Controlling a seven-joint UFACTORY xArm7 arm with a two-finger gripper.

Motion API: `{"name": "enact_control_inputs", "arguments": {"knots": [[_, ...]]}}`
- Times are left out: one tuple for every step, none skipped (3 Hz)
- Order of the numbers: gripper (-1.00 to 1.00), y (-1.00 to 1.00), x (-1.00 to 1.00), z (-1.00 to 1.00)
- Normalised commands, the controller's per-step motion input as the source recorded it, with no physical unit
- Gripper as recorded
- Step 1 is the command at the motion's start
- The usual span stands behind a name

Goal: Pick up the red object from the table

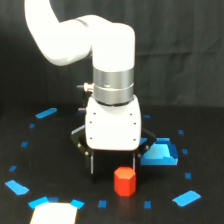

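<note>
The red object (124, 181) is a small red-orange hexagonal block standing upright on the black table (60, 165). My gripper (113, 167) hangs straight down from the white wrist, its two black fingers (91, 162) spread apart and open. The block sits just below the fingertips, nearer the finger on the exterior view's right. It rests on the table and nothing grips it. I cannot tell whether the block lies between the fingers or slightly in front of them.
A larger bright blue piece (160, 152) lies just to the exterior view's right of the gripper. Small blue tape marks (186, 198) dot the table. A white patch (54, 214) with blue corners sits at the bottom left.
</note>
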Motion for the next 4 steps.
{"name": "enact_control_inputs", "arguments": {"knots": [[0.11, -0.53, -0.02, -0.26], [-1.00, -0.36, 0.57, -0.42], [-1.00, 0.00, 0.32, -0.48], [-1.00, 0.41, 0.71, 0.55]]}}
